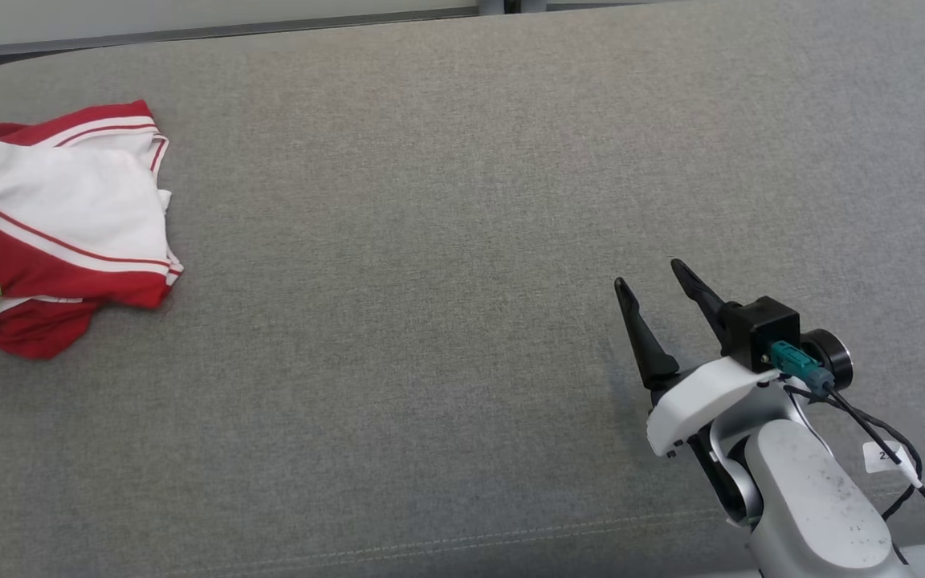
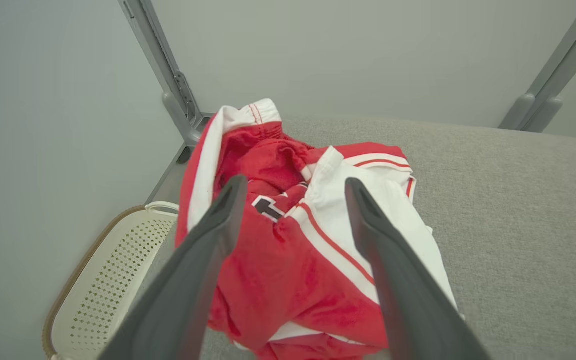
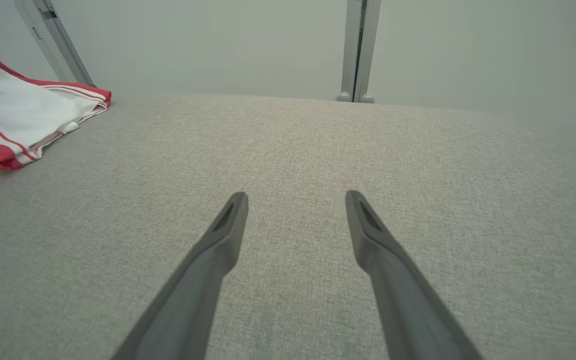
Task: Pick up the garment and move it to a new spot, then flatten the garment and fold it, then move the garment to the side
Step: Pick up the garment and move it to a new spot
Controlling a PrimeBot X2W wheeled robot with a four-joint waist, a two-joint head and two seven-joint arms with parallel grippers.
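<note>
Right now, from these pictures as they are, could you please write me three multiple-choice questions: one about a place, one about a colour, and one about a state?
1. In the head view, where on the grey fabric surface does the garment lie?
A) at the far left
B) in the centre
C) at the far right

2. Which colours does the garment have?
A) blue and yellow
B) red and white
C) black and green

3. In what state is the right gripper?
A) shut on the garment
B) open, holding nothing
C) shut and empty

Answers:
1 A: the garment lies bunched at the left edge.
2 B: it is red cloth with white panels and stripes.
3 B: the gripper's fingers stand apart over bare fabric, far from the garment.
</note>
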